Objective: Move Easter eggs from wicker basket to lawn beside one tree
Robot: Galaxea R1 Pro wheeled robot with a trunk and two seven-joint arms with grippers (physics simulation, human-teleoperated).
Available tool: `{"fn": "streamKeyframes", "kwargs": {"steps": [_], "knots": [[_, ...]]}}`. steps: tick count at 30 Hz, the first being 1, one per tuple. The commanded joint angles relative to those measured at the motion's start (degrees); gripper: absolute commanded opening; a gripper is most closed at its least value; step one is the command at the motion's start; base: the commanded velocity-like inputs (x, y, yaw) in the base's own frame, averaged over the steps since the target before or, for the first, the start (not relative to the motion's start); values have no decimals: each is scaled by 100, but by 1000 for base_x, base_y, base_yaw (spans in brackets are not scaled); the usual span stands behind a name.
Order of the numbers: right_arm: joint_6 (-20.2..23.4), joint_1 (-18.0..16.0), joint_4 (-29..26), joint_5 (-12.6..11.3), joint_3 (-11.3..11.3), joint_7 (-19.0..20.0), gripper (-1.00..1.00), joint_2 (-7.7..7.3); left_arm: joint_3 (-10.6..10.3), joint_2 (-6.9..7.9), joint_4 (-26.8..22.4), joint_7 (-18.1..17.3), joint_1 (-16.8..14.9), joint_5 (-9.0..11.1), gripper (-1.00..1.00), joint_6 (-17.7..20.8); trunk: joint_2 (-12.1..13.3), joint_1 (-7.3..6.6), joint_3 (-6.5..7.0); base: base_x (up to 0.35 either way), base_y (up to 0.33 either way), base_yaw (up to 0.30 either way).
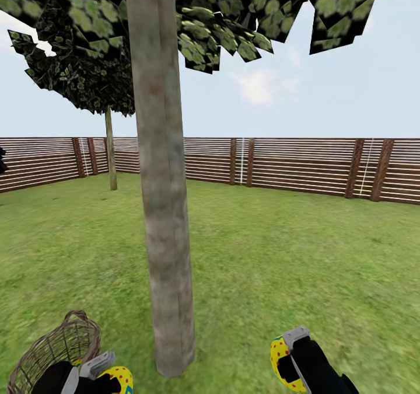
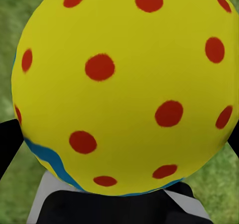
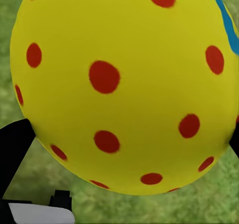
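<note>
Green lawn (image 1: 303, 265) runs to a slatted fence around the thick grey-brown tree trunk (image 1: 166, 236), beside whose foot each gripper, left (image 1: 108, 376) and right (image 1: 286, 356), pinches a smooth, likely slippery yellow red-dotted egg (image 2: 124, 89) (image 3: 124, 84) across its middle, the brown wicker basket (image 1: 55, 347) nearby.

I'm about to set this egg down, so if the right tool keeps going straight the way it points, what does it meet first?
Probably just the lawn. The right tool is shut on an Easter egg, and its wrist view shows only grass beyond the egg. The tree trunk stands off to its left, though depth is unclear.
</note>
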Motion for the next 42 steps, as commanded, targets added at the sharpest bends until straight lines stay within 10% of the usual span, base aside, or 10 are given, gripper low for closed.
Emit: {"fn": "streamKeyframes", "kwargs": {"steps": [1,42], "knots": [[29,-5,-23,57,16,31,-100,-7,12,-3,-3,-16,-5,-2,-100,24,-48,24,-27,0,0,0],[-66,-10,79,46,18,79,-100,-92,-5,87,-56,-47,-5,33,-100,-4,-1492,814,-674,0,0,0]]}}
